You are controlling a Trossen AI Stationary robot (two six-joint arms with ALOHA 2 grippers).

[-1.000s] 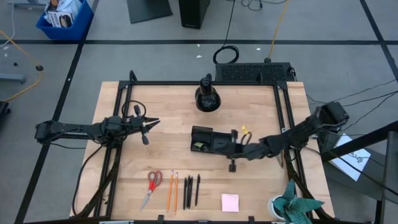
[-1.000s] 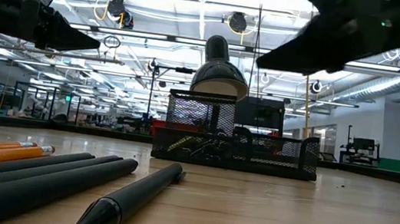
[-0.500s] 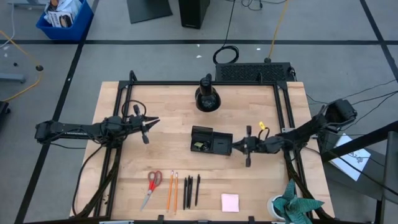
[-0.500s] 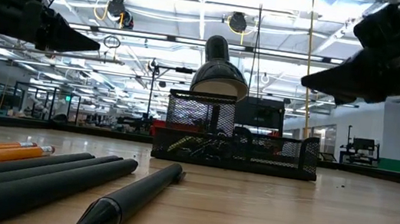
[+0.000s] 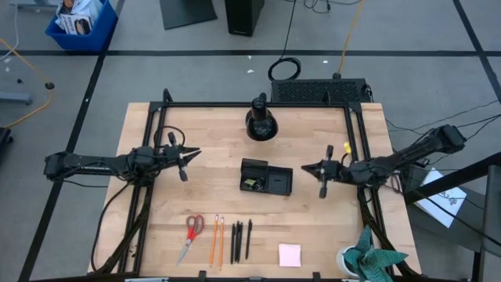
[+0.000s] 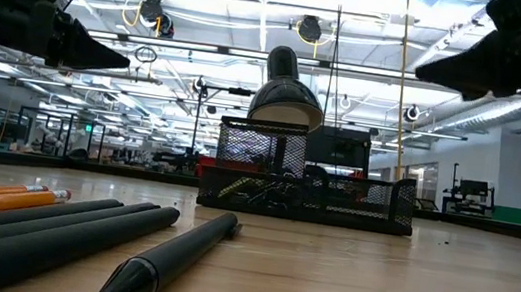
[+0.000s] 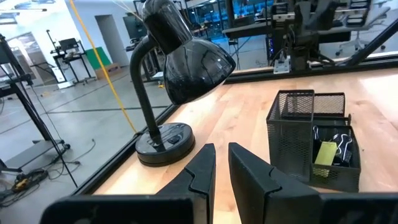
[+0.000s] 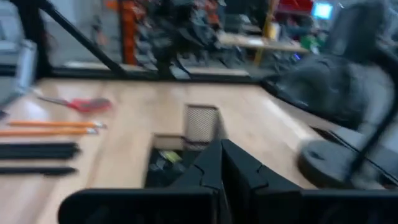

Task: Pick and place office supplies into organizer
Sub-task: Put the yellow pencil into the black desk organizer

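Standing mid-table in the high view: black mesh organizer, a taller pen cup at one end and lower compartments holding small dark clips and a yellow-green piece.

Right gripper: above the table just beside the organizer's right end, apart from it, tips pointing at it; fingers pressed together, nothing between them.

Left gripper: above the left half of the table, well apart from the organizer; fingers parted by a narrow gap, empty.

Row along the table's near edge, left to right:
- red-handled scissors, lying flat;
- two orange pencils, side by side;
- four black pens, side by side, just beside the pencils;
- pink sticky-note pad, apart from the pens, toward the right.

Black desk lamp: at the far edge, behind the organizer.

Wooden table: framed by dark rails.
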